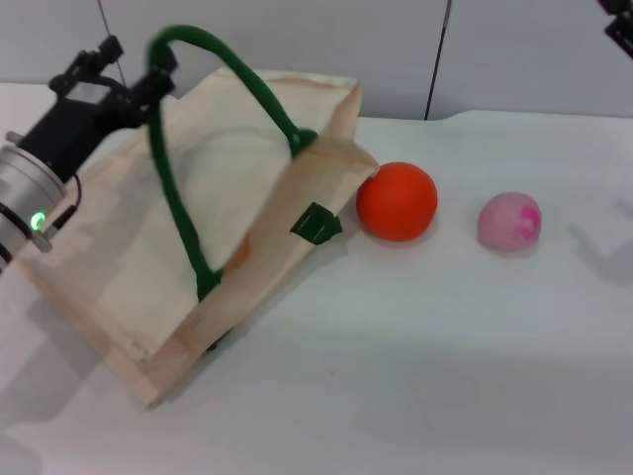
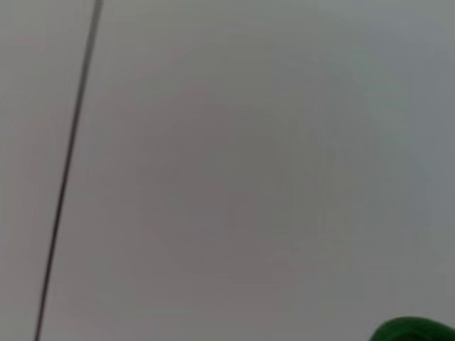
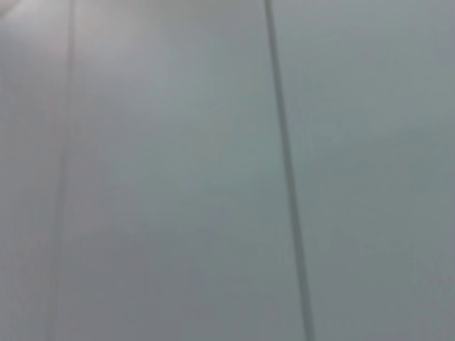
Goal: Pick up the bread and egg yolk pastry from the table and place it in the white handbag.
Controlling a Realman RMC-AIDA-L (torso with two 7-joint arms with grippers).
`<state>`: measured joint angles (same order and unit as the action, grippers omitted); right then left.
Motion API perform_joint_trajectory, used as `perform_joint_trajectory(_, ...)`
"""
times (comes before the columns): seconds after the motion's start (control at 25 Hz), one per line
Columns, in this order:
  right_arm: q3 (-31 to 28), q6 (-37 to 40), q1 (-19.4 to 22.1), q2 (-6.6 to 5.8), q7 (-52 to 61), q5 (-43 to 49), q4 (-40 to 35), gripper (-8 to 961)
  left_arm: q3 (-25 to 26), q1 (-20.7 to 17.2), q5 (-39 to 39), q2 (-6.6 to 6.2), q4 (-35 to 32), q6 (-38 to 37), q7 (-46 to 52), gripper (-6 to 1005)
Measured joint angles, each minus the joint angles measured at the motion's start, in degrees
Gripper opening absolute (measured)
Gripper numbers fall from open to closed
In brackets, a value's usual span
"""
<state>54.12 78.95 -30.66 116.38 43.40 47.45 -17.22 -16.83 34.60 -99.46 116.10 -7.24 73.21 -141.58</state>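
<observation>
The white handbag is seen propped on the table, its mouth at 3 o'clock and its long axis running from 7 to 1 o'clock. One green handle is held up by the left gripper, now opening at the bag's 11 o'clock. One orange ball and one pink ball are counted at 3 o'clock; only the right gripper edge is seen, state unclear.

Matt cloth white handbag, smooth table
</observation>
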Motion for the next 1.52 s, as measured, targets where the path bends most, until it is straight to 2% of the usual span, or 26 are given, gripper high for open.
perform_joint_trajectory(0.12,-0.1,0.5,-0.4,0.12,-6.9,-4.5,3.7,881,-0.6,-0.2,2.1,0.02,1.8,3.5,-4.1,733)
perform_joint_trajectory(0.28,-0.3,0.2,-1.6,0.02,-10.4,-6.4,6.7,880,-1.2,0.2,5.8,0.13,2.7,7.5,-8.1,842)
perform_joint_trajectory(0.6,-1.0,0.7,-3.1,-0.28,-9.7,-6.6,8.5,879,0.1,-0.5,5.8,0.26,3.6,7.9,-10.2,877)
perform_joint_trajectory(1.16,-5.5,1.9,-2.0,-0.1,-10.4,-6.7,9.9,877,0.4,-3.6,-5.4,0.27,3.8,10.6,-9.7,878)
perform_joint_trajectory(1.52,-5.8,2.1,-1.9,-0.11,-10.3,-6.8,10.0,877,0.4,-4.4,-9.8,0.24,4.3,12.3,-9.3,877)
